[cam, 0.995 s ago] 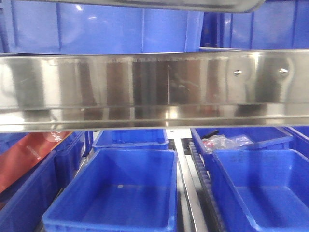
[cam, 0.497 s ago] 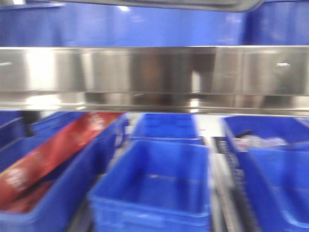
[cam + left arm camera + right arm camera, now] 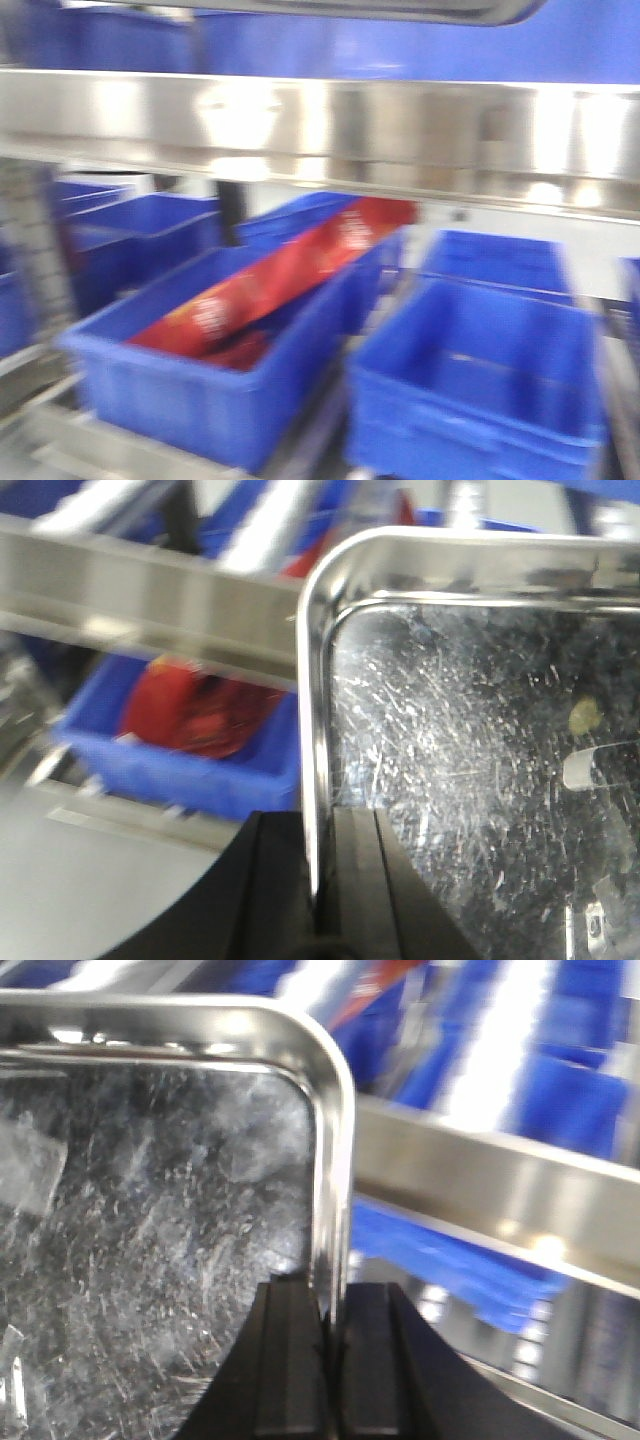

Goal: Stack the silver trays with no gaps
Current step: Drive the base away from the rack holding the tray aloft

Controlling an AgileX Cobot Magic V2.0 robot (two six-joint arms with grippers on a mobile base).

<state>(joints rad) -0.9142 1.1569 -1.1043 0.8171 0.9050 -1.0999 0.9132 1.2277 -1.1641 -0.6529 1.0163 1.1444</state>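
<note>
Jaws of left gripper (image 3: 322,880) and right gripper (image 3: 335,1360), at bottom centre, pinch opposite rims of the silver tray (image 3: 480,740), so both should travel level together.

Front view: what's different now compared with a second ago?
The whole scene slid rightward: the bin holding the red packet went from the far left edge to the middle, and the steel shelf rail now slants. The tray at the top stayed put.
</note>
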